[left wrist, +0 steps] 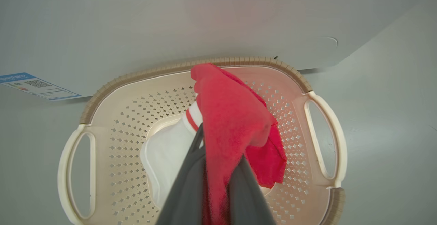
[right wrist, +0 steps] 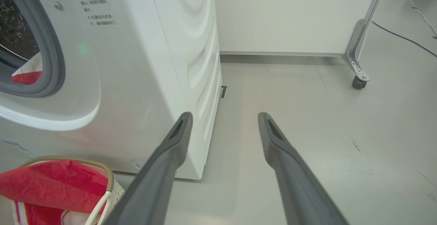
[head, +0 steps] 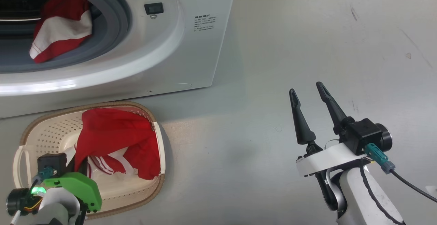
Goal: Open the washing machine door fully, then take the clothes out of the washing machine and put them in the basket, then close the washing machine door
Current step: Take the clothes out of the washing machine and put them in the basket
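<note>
Pinching the red jersey [left wrist: 232,112] between its fingers, our left gripper [left wrist: 218,156] hangs over the basket [left wrist: 136,78] so the cloth falls inside. We hold the right gripper [head: 305,87] spread above the floor [head: 273,47], clear. More clothes [head: 58,30] lie in the washing machine [head: 191,57].

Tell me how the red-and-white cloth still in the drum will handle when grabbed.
Probably floppy: the cloth slumps onto the grey seal, like the jersey draping from the left gripper. Likely light; it may drag on the seal.

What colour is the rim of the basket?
The basket rim is brown, woven-look; clearest in the left wrist view.
</note>
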`<state>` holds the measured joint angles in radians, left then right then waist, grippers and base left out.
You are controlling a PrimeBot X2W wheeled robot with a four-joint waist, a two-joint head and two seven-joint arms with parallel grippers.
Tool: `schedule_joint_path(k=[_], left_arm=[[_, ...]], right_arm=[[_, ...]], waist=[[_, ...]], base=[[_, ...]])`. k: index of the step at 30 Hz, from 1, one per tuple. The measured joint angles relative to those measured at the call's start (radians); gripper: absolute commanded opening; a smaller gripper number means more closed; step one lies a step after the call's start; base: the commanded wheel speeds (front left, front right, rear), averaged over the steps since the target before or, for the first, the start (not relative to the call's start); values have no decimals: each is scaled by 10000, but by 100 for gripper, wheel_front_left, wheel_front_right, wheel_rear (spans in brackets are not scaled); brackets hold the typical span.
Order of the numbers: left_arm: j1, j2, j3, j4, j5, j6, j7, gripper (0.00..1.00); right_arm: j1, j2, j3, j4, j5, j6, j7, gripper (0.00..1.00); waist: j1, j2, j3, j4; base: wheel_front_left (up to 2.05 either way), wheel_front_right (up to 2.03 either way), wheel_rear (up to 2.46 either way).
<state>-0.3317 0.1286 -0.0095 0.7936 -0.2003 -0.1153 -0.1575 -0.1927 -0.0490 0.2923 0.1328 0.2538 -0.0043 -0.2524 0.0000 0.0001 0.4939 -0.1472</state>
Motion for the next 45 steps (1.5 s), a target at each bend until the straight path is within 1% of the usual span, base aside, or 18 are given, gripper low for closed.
schedule_joint_path(k=[10,11,12,13,23,32,39,45], left_arm=[[-579,-153,130,924,-125,138,-213,0],[-638,-167,130,997,-125,138,-257,14],[-685,-176,130,1049,-125,138,-330,88],[-725,-184,132,1087,-125,136,-362,100],[-988,-221,117,1655,-201,132,-654,100],[-1195,-330,-2,1601,-199,44,-915,100],[-1203,-347,-284,1258,-75,-42,-917,100],[-1300,-341,-416,8,46,-46,-917,100]], right_arm=[[-130,0,21,27,-12,-12,0,100],[-156,0,21,27,-12,-73,0,100],[-187,-2,19,27,-12,-73,0,100],[-218,-2,19,27,-12,-73,0,100],[-264,-2,-38,144,-4,-81,0,100],[-264,-4,-213,270,98,-79,0,100],[-237,-4,-479,401,192,-73,0,100],[-20,-4,-677,502,274,-67,0,100]], waist=[[0,0,76,77],[0,0,77,78],[0,0,76,79],[0,0,74,80],[0,0,-141,127],[0,0,-695,292],[0,0,-1345,515],[0,0,-1966,780]], base=[[0,0,0],[0,0,0],[0,0,0],[0,0,0],[0,0,0],[0,0,0],[0,0,0],[0,0,0]])
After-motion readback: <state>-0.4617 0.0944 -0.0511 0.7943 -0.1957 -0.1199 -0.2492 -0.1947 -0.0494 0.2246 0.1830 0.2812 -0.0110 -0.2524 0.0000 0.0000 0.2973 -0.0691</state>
